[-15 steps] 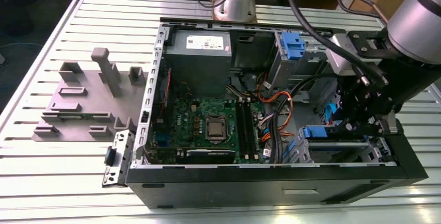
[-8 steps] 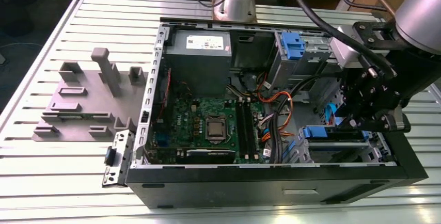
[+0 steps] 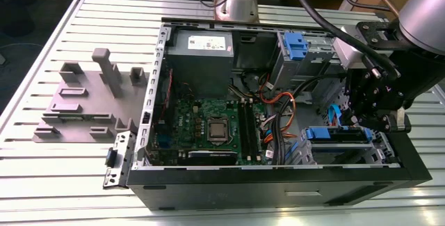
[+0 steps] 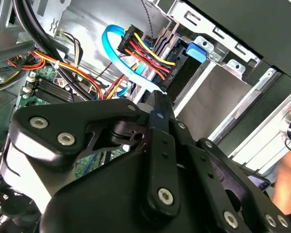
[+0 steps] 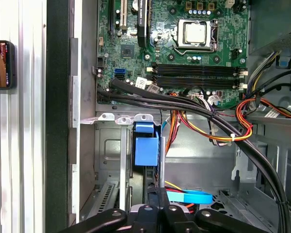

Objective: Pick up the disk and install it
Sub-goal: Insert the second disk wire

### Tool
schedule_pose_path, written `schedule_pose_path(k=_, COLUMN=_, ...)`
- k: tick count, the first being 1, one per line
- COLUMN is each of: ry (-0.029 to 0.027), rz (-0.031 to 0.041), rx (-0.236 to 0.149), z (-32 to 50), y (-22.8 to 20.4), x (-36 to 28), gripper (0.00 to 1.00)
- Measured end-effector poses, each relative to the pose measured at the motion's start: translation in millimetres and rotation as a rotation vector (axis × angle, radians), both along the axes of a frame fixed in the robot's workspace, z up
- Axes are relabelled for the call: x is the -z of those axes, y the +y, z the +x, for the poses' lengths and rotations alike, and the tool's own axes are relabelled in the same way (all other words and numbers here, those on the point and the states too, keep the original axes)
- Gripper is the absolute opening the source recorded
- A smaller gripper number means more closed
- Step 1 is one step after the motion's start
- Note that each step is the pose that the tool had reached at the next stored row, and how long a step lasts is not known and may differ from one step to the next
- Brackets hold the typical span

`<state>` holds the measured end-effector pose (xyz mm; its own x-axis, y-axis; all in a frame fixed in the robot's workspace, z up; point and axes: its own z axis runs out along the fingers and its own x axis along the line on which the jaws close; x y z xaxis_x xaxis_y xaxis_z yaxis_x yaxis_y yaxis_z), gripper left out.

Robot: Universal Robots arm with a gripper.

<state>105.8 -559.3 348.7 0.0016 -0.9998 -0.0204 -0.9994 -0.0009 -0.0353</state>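
Note:
The disk (image 3: pixel 338 142) lies in the drive cage at the near corner of the open computer case, on the exterior view's right, its blue bracket (image 3: pixel 337 134) facing up. My gripper (image 3: pixel 363 121) hangs just beside and above that cage, with its fingers together and nothing seen between them. In the first wrist view the fingertips (image 5: pixel 159 196) point at the bracket's blue tab (image 5: pixel 146 148), a short gap away. The second wrist view has the black finger (image 4: pixel 160 114) reaching toward the blue tab (image 4: pixel 196 52) and the silver face (image 4: pixel 218 94) below it.
Bundled cables (image 3: pixel 278 114) and a light-blue data cable (image 4: pixel 114 46) run close to the cage. A second blue bracket (image 3: pixel 295 46) sits in the upper cage. Motherboard (image 3: pixel 208 127), power supply (image 3: pixel 201 49). Grey fixture (image 3: pixel 87 98) on the slatted table. A hand (image 4: pixel 287 182) at the case's side.

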Motion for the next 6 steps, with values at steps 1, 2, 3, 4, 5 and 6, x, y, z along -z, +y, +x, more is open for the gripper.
schedule_pose_path(k=1, ry=0.0000, rz=0.0000, rx=0.000, z=0.0, y=0.0, x=0.0, gripper=0.11)
schedule_pose_path(k=2, ry=0.0001, rz=0.0000, rx=0.000, z=0.0, y=0.0, x=0.0, gripper=0.11)
schedule_pose_path(k=3, ry=0.0002, rz=0.0001, rx=0.000, z=0.0, y=0.0, x=0.0, gripper=0.11)
schedule_pose_path(k=4, ry=0.0004, rz=0.0000, rx=0.000, z=0.0, y=0.0, x=0.0, gripper=0.11)
schedule_pose_path(k=5, ry=0.0004, rz=0.0000, rx=0.000, z=0.0, y=0.0, x=0.0, gripper=0.11)
schedule_pose_path(k=6, ry=0.0005, rz=0.0000, rx=0.000, z=0.0, y=0.0, x=0.0, gripper=0.11)
